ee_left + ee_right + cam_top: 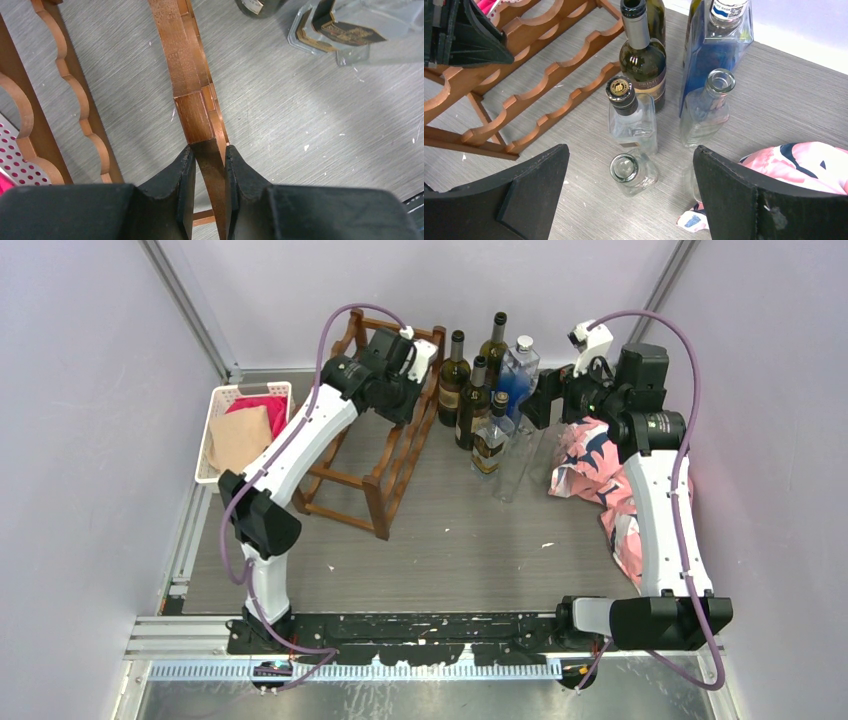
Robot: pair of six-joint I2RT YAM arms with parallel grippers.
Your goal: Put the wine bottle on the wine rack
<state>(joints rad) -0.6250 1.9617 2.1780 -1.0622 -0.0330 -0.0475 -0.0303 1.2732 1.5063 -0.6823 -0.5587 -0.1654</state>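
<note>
The dark reddish-brown wine rack (372,478) stands left of centre on the table. My left gripper (404,400) is shut on one of its upper wooden rails (192,112), with the black fingers (185,175) pressed on both sides of the wood. A dark green wine bottle (453,378) stands upright just right of the rack, among other bottles; the right wrist view shows it too (642,60). My right gripper (538,405) hovers open above this cluster, its jaws wide apart over a small clear bottle (631,172) and holding nothing.
Around the wine bottle stand two more dark bottles (492,345), a blue bottle (716,45), a black-capped square clear bottle (631,120) and a clear flask (706,110). A white basket (225,400) with cloths sits far left. A floral cloth (600,475) lies right.
</note>
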